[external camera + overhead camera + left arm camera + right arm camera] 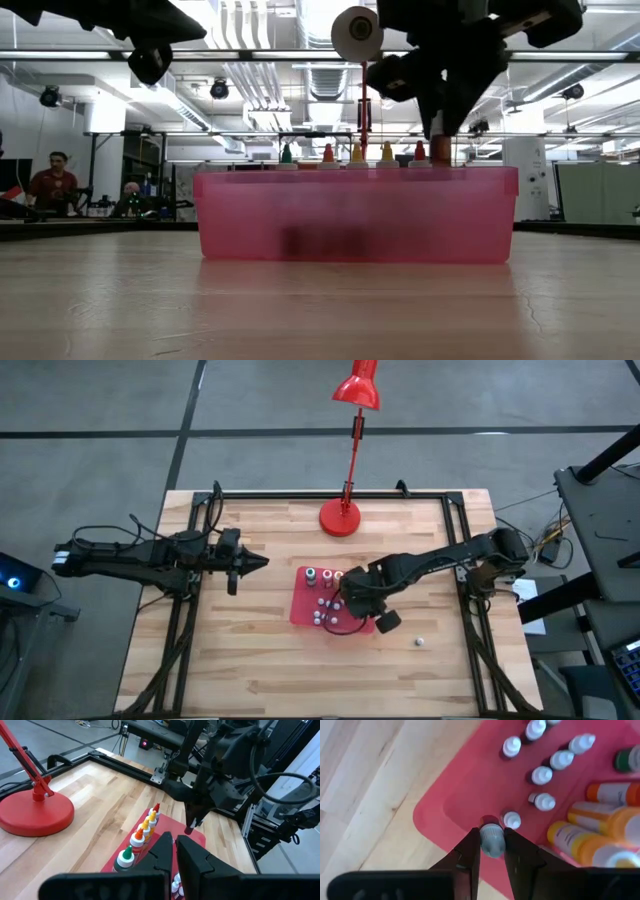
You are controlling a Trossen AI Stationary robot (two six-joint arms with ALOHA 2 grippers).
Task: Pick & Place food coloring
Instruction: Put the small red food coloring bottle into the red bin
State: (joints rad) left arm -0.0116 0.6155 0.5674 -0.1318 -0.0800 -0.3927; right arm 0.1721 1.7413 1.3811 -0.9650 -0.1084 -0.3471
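The food coloring bottles, pale with green, orange, yellow and red caps, stand in a row in the red tray; their caps show above the tray wall. Several small grey-white-capped bottles also stand on the tray floor. My right gripper is over the tray's near right part, shut on one such small bottle. My left gripper waits shut, left of the tray and above the table. My right gripper pinches a small bottle between its two fingers, just under its grey-white cap, coming from above and pointing down. The bottle hangs upright below the fingers, its reddish body at tray-rim height. The tray wall hides whether it touches the tray floor.
A red desk lamp stands on its round base at the table's far edge behind the tray. One small pale bottle lies alone on the wood right of the tray. Black frame rails run along both table sides. People sit far off in the room.
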